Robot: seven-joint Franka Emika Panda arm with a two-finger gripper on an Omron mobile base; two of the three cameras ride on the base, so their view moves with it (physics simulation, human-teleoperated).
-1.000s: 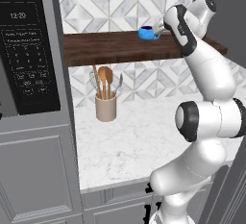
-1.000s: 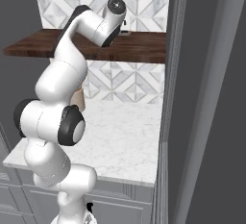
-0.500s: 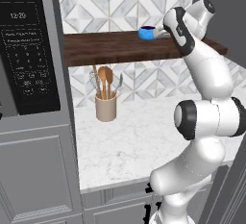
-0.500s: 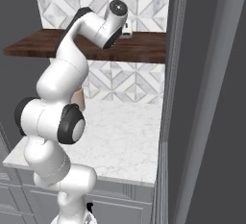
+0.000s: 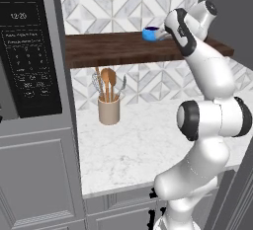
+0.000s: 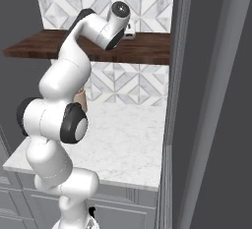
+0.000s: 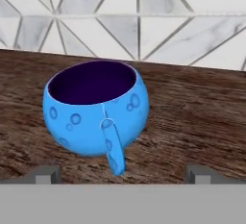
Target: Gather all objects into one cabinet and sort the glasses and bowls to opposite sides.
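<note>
Dark fingertips (image 7: 46, 175) are seen nearest of all, one at each lower corner of the hand view, standing spread wide with nothing between them; the gripper (image 7: 120, 176) is open and holds nothing. Just beyond and between the jaws, slightly off-centre toward one tip, the small bright blue cup (image 7: 96, 107) stands upright on the dark wooden shelf (image 7: 202, 117), its mouth turned up. Its handle (image 7: 113, 146) points straight back at the jaws, almost on the midline between the tips. The cup is not touched yet. A grasp is judged to turn on this: the round body lies straight ahead along the line of approach, so a short advance should bring it between the tips, though the handle would be met first. Behind the cup, the shelf runs to the marble-patterned tiled wall (image 7: 144, 16). From the left base view, the cup (image 5: 151, 33) is seen beside the wrist.
</note>
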